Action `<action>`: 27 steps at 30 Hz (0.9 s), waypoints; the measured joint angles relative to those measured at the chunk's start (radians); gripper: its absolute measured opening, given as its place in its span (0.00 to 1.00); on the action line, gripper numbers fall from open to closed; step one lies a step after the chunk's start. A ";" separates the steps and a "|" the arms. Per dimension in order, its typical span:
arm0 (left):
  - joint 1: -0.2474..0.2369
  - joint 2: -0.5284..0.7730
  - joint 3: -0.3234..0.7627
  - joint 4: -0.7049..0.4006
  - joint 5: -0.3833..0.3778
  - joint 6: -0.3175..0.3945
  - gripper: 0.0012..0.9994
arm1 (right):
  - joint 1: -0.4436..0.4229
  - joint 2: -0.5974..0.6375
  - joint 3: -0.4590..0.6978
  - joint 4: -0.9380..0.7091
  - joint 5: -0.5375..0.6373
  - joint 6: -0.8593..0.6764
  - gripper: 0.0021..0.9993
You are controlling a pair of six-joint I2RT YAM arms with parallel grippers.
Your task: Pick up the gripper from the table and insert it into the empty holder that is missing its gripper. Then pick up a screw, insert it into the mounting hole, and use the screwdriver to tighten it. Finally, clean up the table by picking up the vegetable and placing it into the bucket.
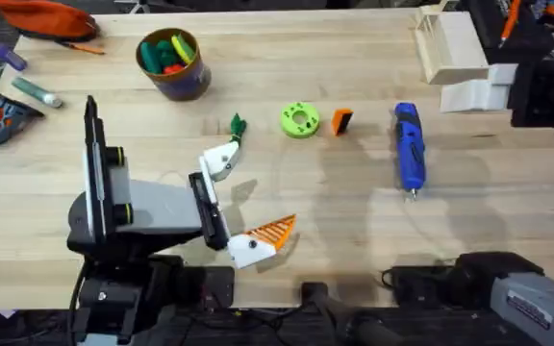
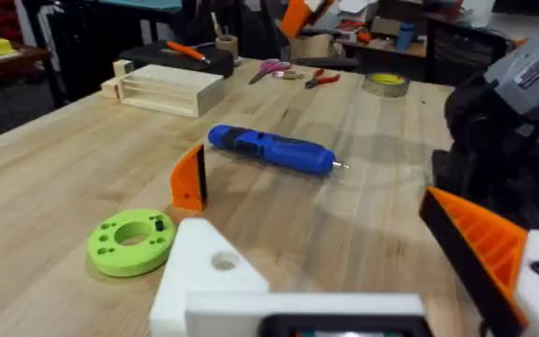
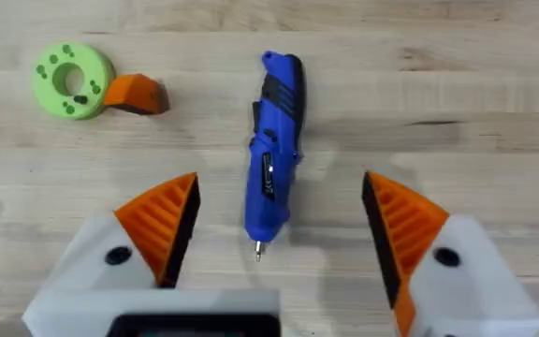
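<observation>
- Left gripper (image 1: 240, 207) sat wide open over the light plank-grain wooden table (image 1: 354, 221), holding nothing. One jaw carried an orange ribbed finger (image 1: 275, 231); the other was a bare white angular plastic holder (image 1: 221, 161), the mount that needs filling.
- Small loose orange wedge gripper with a black end (image 1: 341, 121) stood on the table between the lime-green round disc with holes (image 1: 299, 120) and the blue pen-shaped electric screwdriver (image 1: 409, 147), touching neither. Ungrasped.
- Right gripper (image 3: 279, 220) was spread open above the screwdriver, orange pads either side of the bit end, apart from it. Judgement: staged for a pick, but the wedge comes first.
- Screwdriver lay flat, bit pointing toward the arm bases, so within easy reach for later.
- Small dark green leafy toy vegetable (image 1: 237, 124) lay just beyond the bare holder; the short round bucket with a yellow-brown rim (image 1: 173, 65) stood well apart, toy pieces inside. Cleanup not started.
- Couldn't make out any screw.
</observation>
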 joint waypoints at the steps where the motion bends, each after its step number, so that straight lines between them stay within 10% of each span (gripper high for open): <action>1: 0.000 0.000 0.000 -0.002 0.006 0.000 0.99 | 0.000 0.000 0.000 0.000 0.000 0.000 0.99; 27: 0.000 0.000 0.000 -0.004 0.021 0.000 0.99 | 0.000 0.000 0.000 0.000 0.000 0.000 0.99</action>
